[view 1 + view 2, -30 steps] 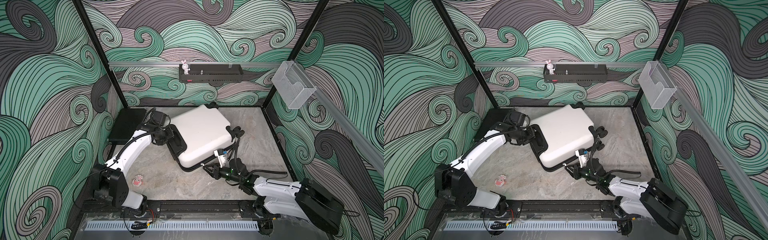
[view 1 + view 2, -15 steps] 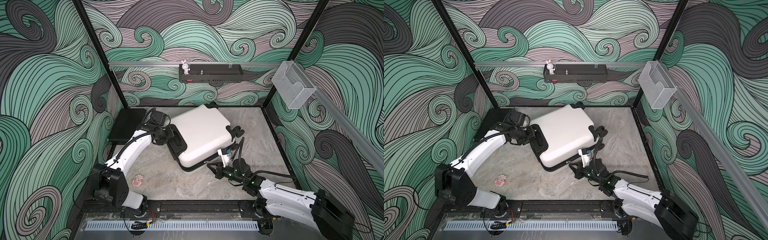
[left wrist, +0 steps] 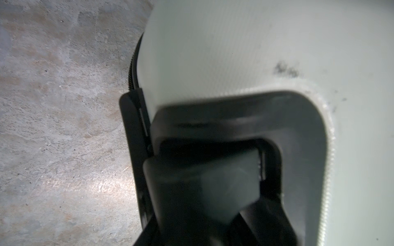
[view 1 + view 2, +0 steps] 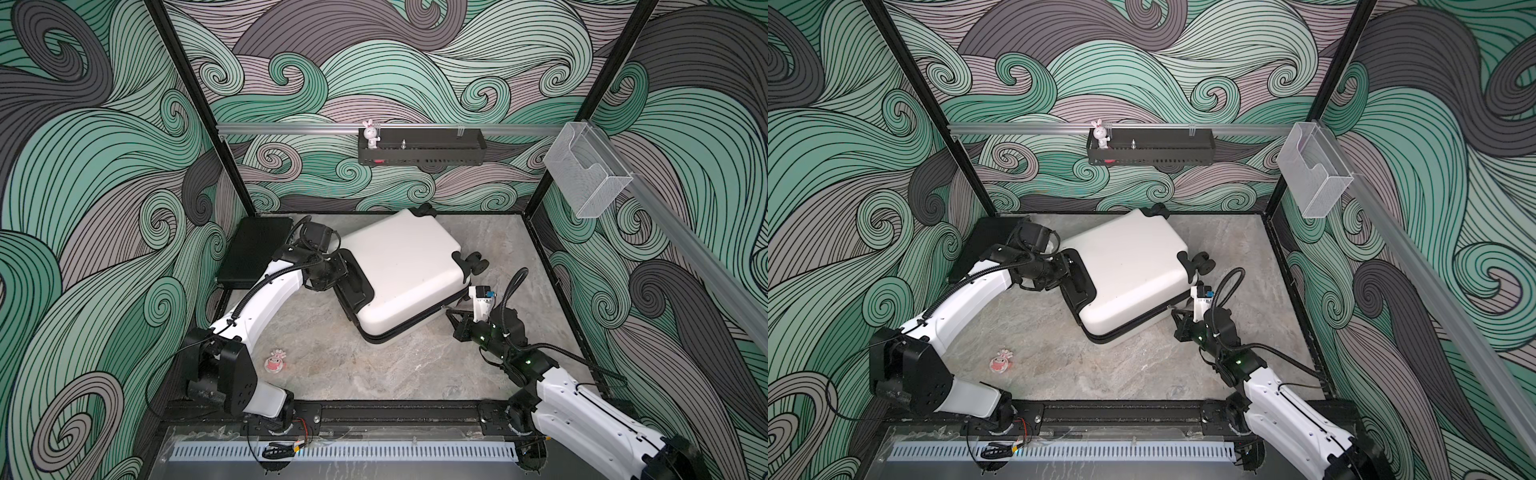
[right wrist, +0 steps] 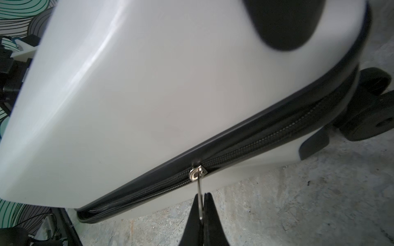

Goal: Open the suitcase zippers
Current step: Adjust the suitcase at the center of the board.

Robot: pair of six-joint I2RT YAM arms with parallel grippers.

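Two arms are engaged at the suitcase, which lies flat on the stone-patterned table, toward the back and set at an angle, with its wheels toward the robot's right. The zipper is seen as a black band along the middle seam of the near side.

Right gripper: the fingers are closed tight on the thin metal tab of the zipper slider, nearer the wheel end of that side. The teeth are meshed on the wheel side of the slider; on the other side their condition cannot be judged.

Left gripper: it is placed at the black handle panel at the end of the case opposite the wheels. One finger is seen inside the recess. The fingers appear partly spread, but whether anything is clamped cannot be told.

A flat black case lies by the left wall, just beside the left arm. A small pink toy is noted on the table near the left arm's base, well apart from the suitcase.
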